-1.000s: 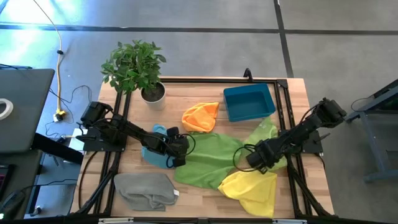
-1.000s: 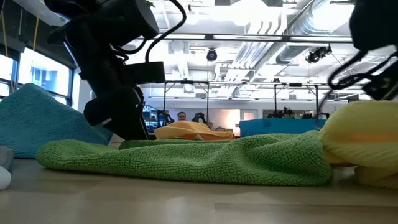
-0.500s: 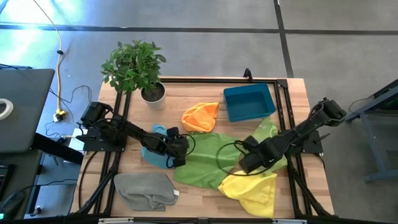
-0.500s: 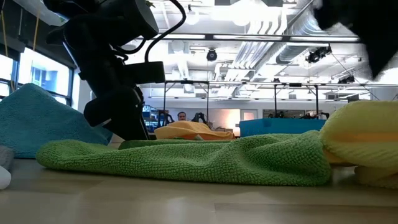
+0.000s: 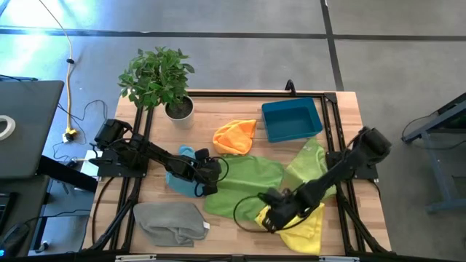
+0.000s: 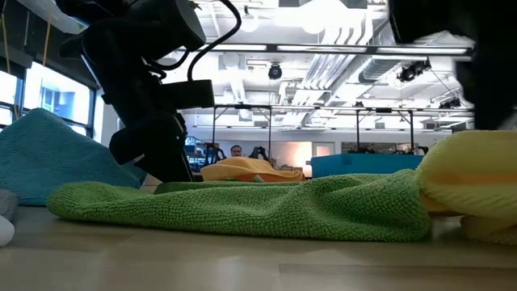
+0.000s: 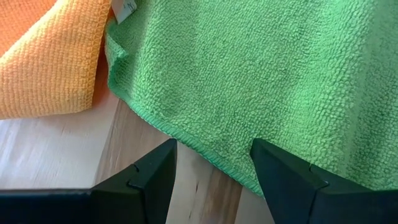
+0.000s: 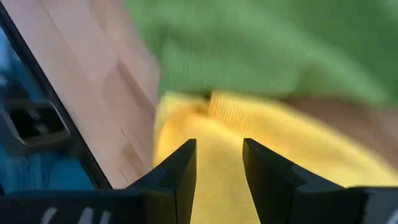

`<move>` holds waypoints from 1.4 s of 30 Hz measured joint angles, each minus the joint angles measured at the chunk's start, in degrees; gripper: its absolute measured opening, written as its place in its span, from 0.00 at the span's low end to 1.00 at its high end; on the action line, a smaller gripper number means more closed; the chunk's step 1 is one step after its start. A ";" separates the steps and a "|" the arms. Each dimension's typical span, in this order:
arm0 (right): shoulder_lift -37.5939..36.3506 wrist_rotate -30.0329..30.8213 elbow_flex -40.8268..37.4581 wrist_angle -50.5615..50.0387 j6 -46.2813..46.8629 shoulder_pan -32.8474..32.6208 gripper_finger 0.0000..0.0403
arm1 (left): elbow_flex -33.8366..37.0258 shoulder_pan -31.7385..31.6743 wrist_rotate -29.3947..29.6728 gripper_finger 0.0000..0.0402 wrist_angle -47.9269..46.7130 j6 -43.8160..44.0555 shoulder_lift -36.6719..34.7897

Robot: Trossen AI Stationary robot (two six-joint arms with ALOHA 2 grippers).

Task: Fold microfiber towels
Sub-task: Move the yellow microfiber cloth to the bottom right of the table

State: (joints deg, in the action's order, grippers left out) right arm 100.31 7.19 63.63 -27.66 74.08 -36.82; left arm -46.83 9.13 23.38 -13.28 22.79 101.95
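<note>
The green towel (image 5: 244, 185) lies spread in the table's middle, and its left edge (image 7: 186, 143) runs under my open left gripper (image 5: 207, 180), whose fingers stand above the edge, one on each side. My right gripper (image 5: 271, 218) hovers open over the yellow towel (image 5: 302, 224) at its left end, where it meets the green towel's near edge (image 8: 249, 56). Lying loose around them are the orange towel (image 5: 234, 136), the light blue towel (image 5: 180, 175), the lime green towel (image 5: 309, 160) and the grey towel (image 5: 169, 222).
A blue plastic bin (image 5: 291, 118) stands at the far right and a potted plant (image 5: 159, 76) at the far left corner. A black frame (image 5: 240, 93) rims the table. Bare wood shows along the near edge between the grey and yellow towels (image 5: 229, 236).
My right gripper has swung from beside the lime green towel toward the table's near edge and leftward, tipping its fingers downward, and now stands over the yellow towel's left end. Its fingers have stayed apart. The towels lie as before.
</note>
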 joint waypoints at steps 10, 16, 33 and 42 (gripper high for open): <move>8.67 -15.54 0.47 -2.54 4.22 -1.35 0.31 | 0.02 0.00 0.04 0.50 0.09 0.01 0.00; 7.45 -20.94 0.19 -10.55 7.22 -4.38 0.31 | 0.02 0.09 0.05 0.50 0.10 0.00 0.00; 7.04 -28.12 5.27 -33.02 14.40 -8.55 0.31 | 0.09 0.11 1.27 0.50 0.36 0.00 0.09; 6.95 -1.84 17.72 -45.12 14.36 -8.52 0.31 | 0.37 0.00 -0.74 0.50 2.48 -3.10 -1.82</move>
State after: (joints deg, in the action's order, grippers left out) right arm 107.26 5.35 81.35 -72.78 88.44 -45.34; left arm -46.46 9.12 22.64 -10.80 19.68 100.13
